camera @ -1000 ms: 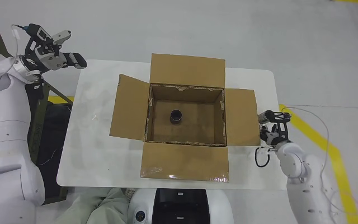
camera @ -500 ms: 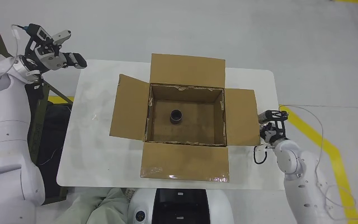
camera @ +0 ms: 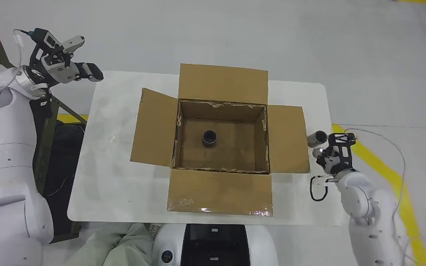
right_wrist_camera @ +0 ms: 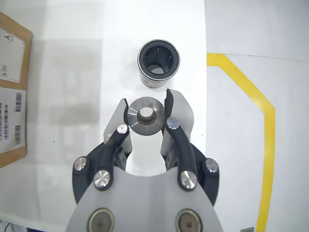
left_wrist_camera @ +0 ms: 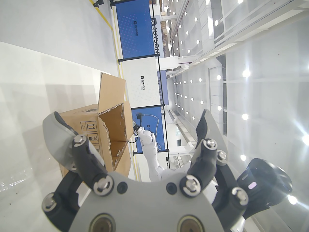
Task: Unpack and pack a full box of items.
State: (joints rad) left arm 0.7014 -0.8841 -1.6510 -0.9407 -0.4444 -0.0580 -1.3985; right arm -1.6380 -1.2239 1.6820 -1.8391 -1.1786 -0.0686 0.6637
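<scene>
An open brown cardboard box (camera: 223, 83) (left_wrist_camera: 82, 121) (right_wrist_camera: 12, 97) sits mid-table on a white table (camera: 113, 133) (right_wrist_camera: 72, 25), all four flaps spread flat, with a small black ring-shaped cylinder (camera: 210, 138) standing alone on its floor. At the table's right edge, the right gripper (camera: 331, 147) (right_wrist_camera: 146, 105) is closed on a silver metal bushing (right_wrist_camera: 134, 115), a pad against each side; whether the bushing is lifted or rests on the tabletop cannot be told. Just beyond the fingertips, a black-and-silver cylindrical sleeve (camera: 317, 139) (right_wrist_camera: 158, 63) stands upright on the table, beside the box's right flap. A yellow floor line (camera: 373, 156) (right_wrist_camera: 241, 73) runs past that side. Off the table's far left corner, the left gripper (camera: 85, 56) (left_wrist_camera: 131, 124) hangs with fingers spread wide, holding nothing.
</scene>
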